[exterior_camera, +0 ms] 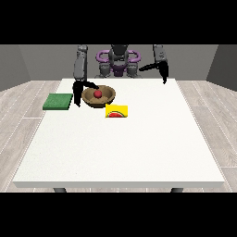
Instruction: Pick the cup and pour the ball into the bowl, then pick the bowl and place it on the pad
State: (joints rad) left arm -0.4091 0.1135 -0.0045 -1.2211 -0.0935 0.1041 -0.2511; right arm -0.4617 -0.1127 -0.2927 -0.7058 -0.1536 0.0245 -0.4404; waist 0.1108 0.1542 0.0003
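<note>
A brown wooden bowl (99,97) stands on the white table (120,139) at the back left, with a red ball (97,94) inside it. Just in front of the bowl lies a yellow cup (116,111) on its side. A green pad (58,101) lies flat to the left of the bowl. The hand at the view's left (78,89) hangs at the bowl's left rim, one finger reaching over the rim and others pointing down beside it. The hand at the view's right (162,71) is raised over the table's back edge, away from all objects, fingers pointing down.
The robot's torso (118,62) stands behind the table's back edge. Grey wooden floor surrounds the table on all sides.
</note>
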